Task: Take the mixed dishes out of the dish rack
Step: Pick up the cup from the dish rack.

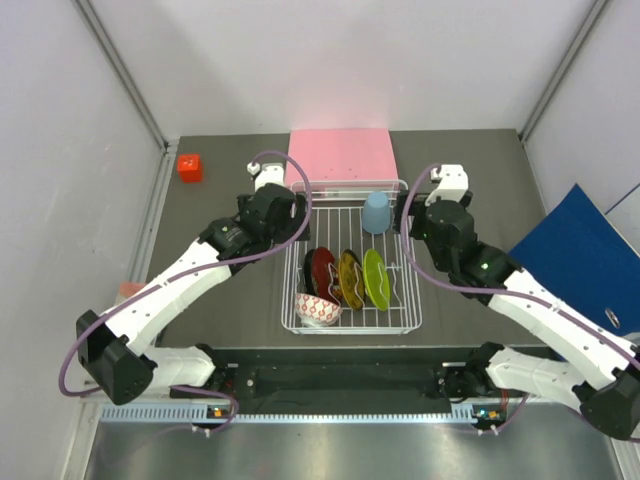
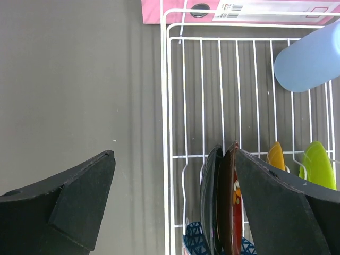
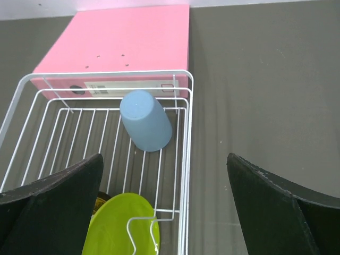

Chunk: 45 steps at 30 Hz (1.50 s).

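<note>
While the left claw [image 2: 172,154] straddles the dish rack's [image 2: 164,106] left rim, the right claw [image 3: 163,156] straddles its right, both spread.

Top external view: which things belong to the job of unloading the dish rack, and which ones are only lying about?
Belong to the job: dish rack, light blue cup, black-and-red plate, yellow-amber plate, lime green plate, small patterned bowl.

Only lying about: pink box, red cube, blue folder.
</note>
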{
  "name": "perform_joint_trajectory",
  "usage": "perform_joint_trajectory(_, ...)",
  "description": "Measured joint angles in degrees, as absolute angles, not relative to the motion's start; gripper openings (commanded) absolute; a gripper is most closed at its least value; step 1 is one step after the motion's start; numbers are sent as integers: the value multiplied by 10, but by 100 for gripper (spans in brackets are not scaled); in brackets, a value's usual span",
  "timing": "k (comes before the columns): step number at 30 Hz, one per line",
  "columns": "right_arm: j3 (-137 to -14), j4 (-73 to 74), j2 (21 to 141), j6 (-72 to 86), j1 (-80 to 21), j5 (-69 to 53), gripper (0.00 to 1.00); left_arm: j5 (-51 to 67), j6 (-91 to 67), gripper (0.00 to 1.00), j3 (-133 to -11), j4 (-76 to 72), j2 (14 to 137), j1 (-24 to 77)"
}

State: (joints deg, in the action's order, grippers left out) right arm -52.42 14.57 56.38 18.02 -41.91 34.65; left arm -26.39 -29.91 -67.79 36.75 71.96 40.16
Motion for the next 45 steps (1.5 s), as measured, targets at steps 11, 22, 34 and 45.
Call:
perform_joint_trajectory(11, -636, 157, 773, 176, -419, 346, 100, -247, -300, 99, -640, 355, 695, 402)
perform_joint_trajectory(22, -712, 150, 913, 178, -383, 304, 100, -245, -290, 99, -600, 340, 645, 402)
perform_joint_trajectory(34, -756, 145, 994, 178, -357, 279, 100, -232, -288, 99, -586, 326, 645, 402)
perform_joint_trajectory(45, -759, 146, 1013, 182, -353, 257, 81, -231, -288, 99, -582, 325, 645, 402)
